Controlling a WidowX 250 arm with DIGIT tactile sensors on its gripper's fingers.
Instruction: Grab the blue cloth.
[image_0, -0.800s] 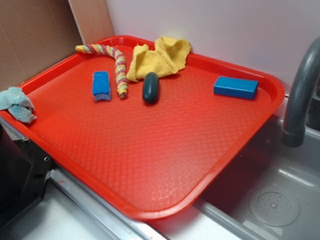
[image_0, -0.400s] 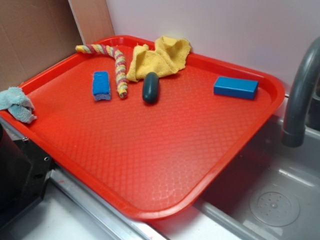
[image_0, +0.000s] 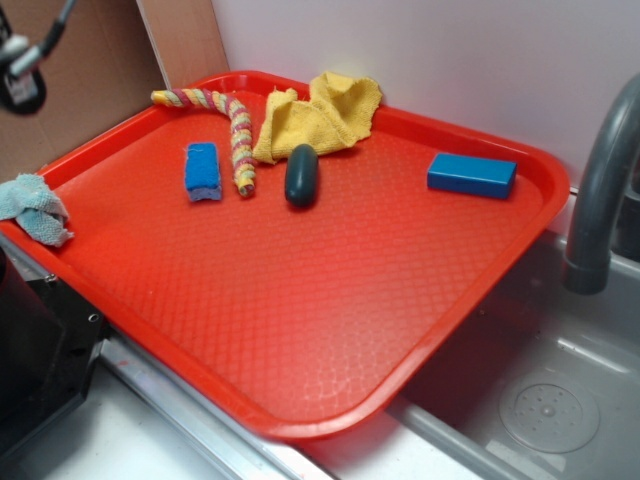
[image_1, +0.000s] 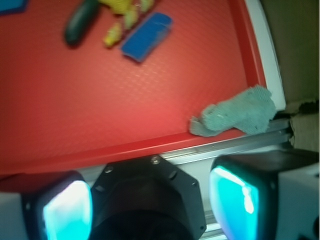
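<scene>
Approach step: gripper (image_1: 150, 200) jaws spread wide, nothing held, high above the tray's (image_1: 125, 150) corner. Blue cloth (image_1: 237, 116) sits bunched on the tray rim at that corner, ungrasped. Next: centre over the cloth, descend straddling it, then close

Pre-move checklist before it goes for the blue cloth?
1. Blue cloth located, draped over the red tray rim at its left corner: ok.
2. Gripper empty, jaws spread: ok.
3. Gripper over the cloth: not ok, cloth sits off-center in the wrist view.
4. Nothing lying on the cloth: ok.
5. Lookalikes apart: blue sponge and blue block lie well away: ok.
6. Height above cloth: cannot tell.
</scene>
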